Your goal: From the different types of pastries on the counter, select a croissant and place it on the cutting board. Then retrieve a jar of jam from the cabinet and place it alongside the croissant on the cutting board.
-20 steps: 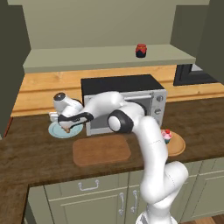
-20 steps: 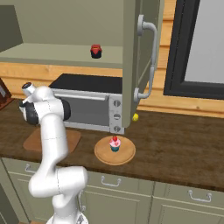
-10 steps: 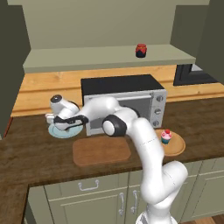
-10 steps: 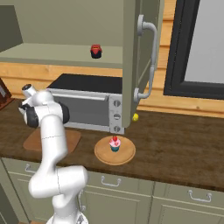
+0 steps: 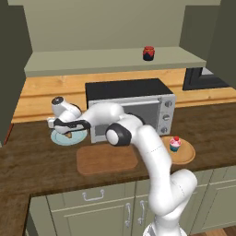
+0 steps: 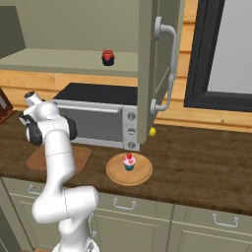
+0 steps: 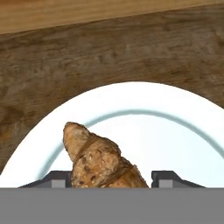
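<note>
The croissant (image 7: 98, 162), brown and flaky, lies on a white plate with a blue ring (image 7: 175, 131). My gripper (image 7: 110, 180) is closed on the croissant, with one fingertip on each side. In the left base view the gripper (image 5: 67, 132) is low over the plate (image 5: 62, 139), left of the microwave. A wooden cutting board (image 5: 107, 158) lies bare in front of the microwave, also seen as the cutting board (image 6: 74, 157). The red-lidded jam jar (image 5: 148, 53) stands on the open cabinet shelf, jar (image 6: 108, 57).
A black and silver microwave (image 5: 133, 110) stands right of the plate. A pink cupcake (image 5: 175, 144) sits on a round wooden board (image 5: 186, 156). The cabinet door (image 6: 157, 69) hangs open above the counter, over the microwave's right end (image 6: 129, 129).
The hand has shifted a little left and begun to rise from the plate, with the croissant between the fingers. Nothing else has moved.
</note>
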